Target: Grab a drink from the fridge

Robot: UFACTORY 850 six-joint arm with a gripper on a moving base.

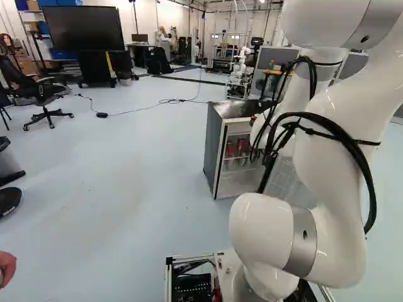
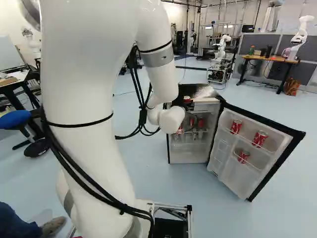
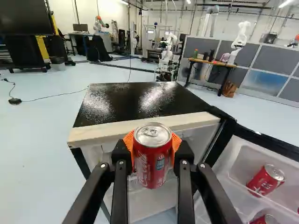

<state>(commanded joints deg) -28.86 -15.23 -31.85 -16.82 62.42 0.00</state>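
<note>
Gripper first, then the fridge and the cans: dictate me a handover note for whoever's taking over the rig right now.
Gripper: shut on an upright red can, an orange pad on each side.
Job's things: the held can is outside, in front of the fridge; the door stands open, with three more cans in its racks.
Done: drink grabbed and out.
Left: probably just back away clear of the open door; closing it seems optional, as the task doesn't ask.

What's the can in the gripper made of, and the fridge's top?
The can looks like metal, painted glossy red: its bare lid shines silver. The fridge's top is shiny black, maybe glass, plastic or painted metal; light glares off it.
</note>
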